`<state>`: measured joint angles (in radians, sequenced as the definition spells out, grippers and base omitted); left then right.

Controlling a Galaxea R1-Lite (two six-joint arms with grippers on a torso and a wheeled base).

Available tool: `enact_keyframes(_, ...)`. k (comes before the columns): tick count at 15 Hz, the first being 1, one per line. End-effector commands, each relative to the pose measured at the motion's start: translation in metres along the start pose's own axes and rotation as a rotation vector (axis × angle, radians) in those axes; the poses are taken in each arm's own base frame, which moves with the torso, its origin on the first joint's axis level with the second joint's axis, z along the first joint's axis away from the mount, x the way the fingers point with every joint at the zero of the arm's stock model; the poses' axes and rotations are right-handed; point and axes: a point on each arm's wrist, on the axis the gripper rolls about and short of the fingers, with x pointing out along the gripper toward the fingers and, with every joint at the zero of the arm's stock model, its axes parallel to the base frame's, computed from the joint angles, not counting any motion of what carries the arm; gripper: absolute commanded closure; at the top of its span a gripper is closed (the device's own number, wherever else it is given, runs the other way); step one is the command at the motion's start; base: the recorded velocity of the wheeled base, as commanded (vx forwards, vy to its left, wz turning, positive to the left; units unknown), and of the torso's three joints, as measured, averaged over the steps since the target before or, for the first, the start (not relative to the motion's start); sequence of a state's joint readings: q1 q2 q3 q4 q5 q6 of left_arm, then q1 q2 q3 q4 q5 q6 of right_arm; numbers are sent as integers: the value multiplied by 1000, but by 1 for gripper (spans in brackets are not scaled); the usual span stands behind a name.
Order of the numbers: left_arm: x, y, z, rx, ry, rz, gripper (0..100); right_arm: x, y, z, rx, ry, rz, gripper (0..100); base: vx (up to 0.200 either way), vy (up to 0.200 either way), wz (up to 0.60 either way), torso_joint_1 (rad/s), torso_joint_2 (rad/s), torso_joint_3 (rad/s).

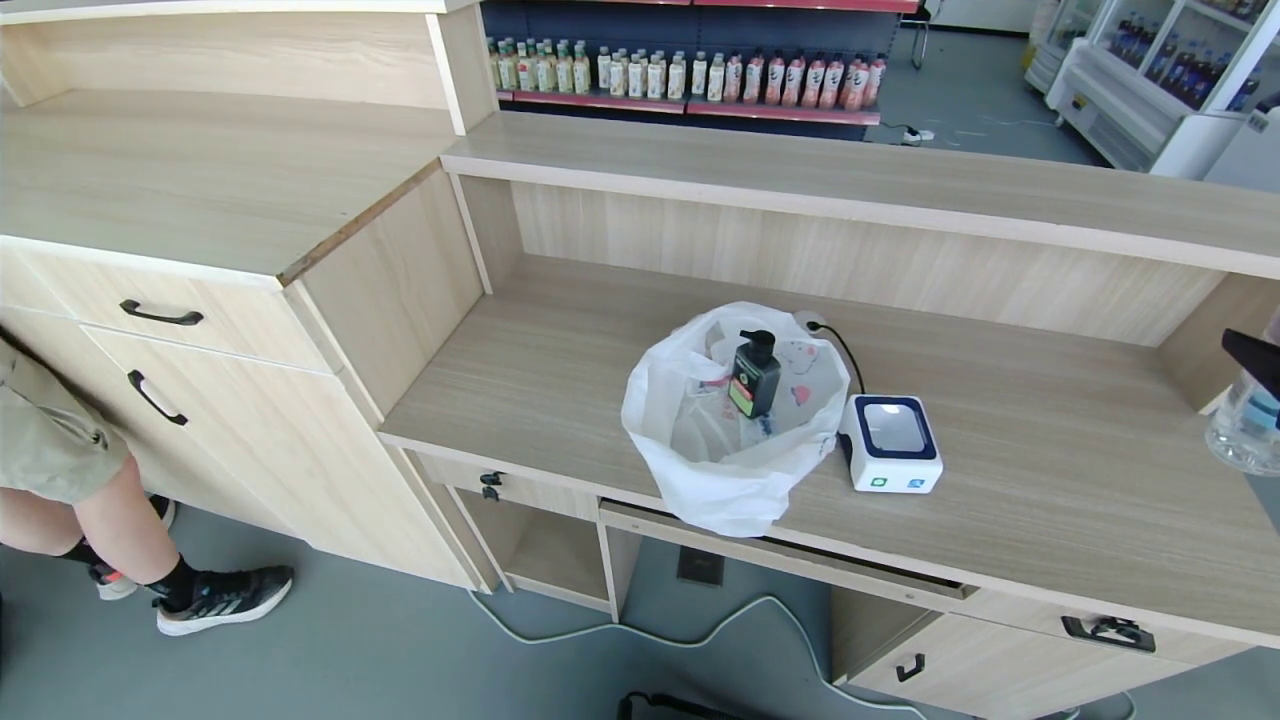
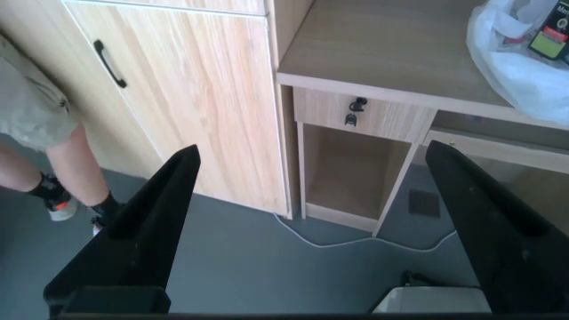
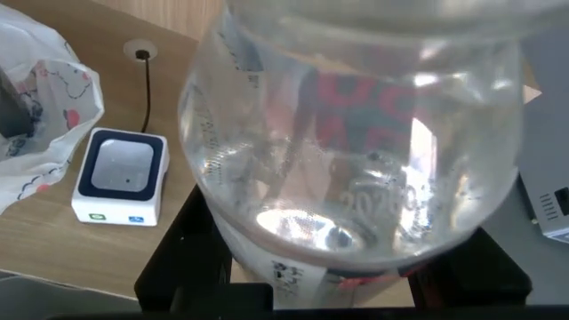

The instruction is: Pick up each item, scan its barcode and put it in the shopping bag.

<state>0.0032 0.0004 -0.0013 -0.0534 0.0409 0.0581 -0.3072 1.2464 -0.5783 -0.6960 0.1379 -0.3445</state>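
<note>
A white shopping bag [image 1: 735,430] stands open in the middle of the wooden counter [image 1: 1050,480], with a black pump bottle [image 1: 755,375] upright inside it. Just right of the bag sits the white barcode scanner [image 1: 890,443], window facing up. At the counter's right end my right gripper [image 1: 1252,358] is shut on a clear water bottle [image 1: 1245,425], held above the surface. In the right wrist view the bottle [image 3: 356,133] looms close, with the scanner [image 3: 120,176] and bag [image 3: 36,116] beyond. My left gripper [image 2: 311,231] hangs open above counter height, over the floor, holding nothing.
A raised ledge [image 1: 860,180] runs along the back of the counter and a taller cabinet [image 1: 200,190] stands at the left. The scanner's cable [image 1: 845,355] runs to a hole behind the bag. Bare counter lies left of the bag and right of the scanner.
</note>
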Motion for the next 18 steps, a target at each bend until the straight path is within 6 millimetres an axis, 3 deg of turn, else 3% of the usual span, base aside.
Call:
enact_keyframes(1, 0, 0, 0, 0, 1, 0, 0, -1, 4, 0, -1, -2, 20, 100, 0, 0, 0, 0, 0, 0)
enact_keyframes(7, 0, 0, 0, 0, 1, 0, 0, 3, 13, -6, 16, 19, 71, 100, 0, 0, 0, 0, 0, 0)
enact_keyframes(11, 0, 0, 0, 0, 1, 2, 0, 4, 29, -2, 236, -35, 171, 100, 0, 0, 0, 0, 0, 0)
enact_keyframes(14, 0, 0, 0, 0, -1, 0, 0, 25, 37, 0, 328, -106, 235, 100, 0, 0, 0, 0, 0, 0)
enact_keyframes(18, 0, 0, 0, 0, -1, 0, 0, 71, 51, -21, 341, -176, 250, 100, 0, 0, 0, 0, 0, 0)
